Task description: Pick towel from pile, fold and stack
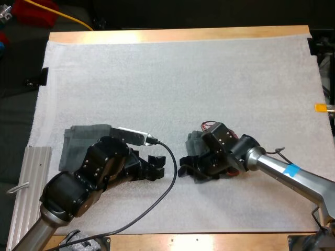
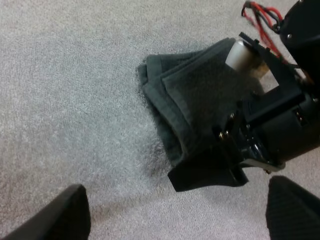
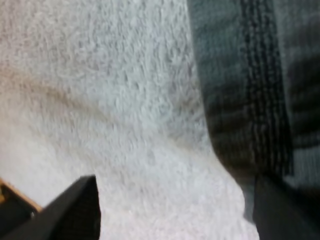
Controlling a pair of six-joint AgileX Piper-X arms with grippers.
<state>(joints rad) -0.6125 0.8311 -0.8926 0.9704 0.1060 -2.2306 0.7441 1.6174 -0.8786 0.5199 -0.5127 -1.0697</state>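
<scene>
The wooden desk (image 1: pixel 178 35) was nearly all covered by the white mat (image 1: pixel 183 83), with just strips of wood peeking out at 12 and 6 o'clock from the high camera. There were two dark grey-green towels on it. The left towel (image 1: pixel 73 146) sat around 8 o'clock on the mat. Honestly a good part of it was buried under my left arm, so I couldn't tell how neatly it lay. The folded towel (image 1: pixel 194 141) was near 5 o'clock, and my right arm covered most of it from above. The left wrist camera gave a better look: layered edges lying flat, with the far end tucked under the right arm.

Left pincer (image 1: pixel 158 167): fingers spread wide with nothing but mat between them. The left towel was behind it at about 9 o'clock and the folded towel ahead at 3 o'clock, near but not touching.

Right pincer (image 1: pixel 184 167): fingers also apart, down low. One was right at the folded towel's stitched hem and the other was over bare mat. I couldn't tell whether that first finger touched the cloth. The towel lay at roughly 1 o'clock from its tips. The two pincers pointed at each other, close but apart.
</scene>
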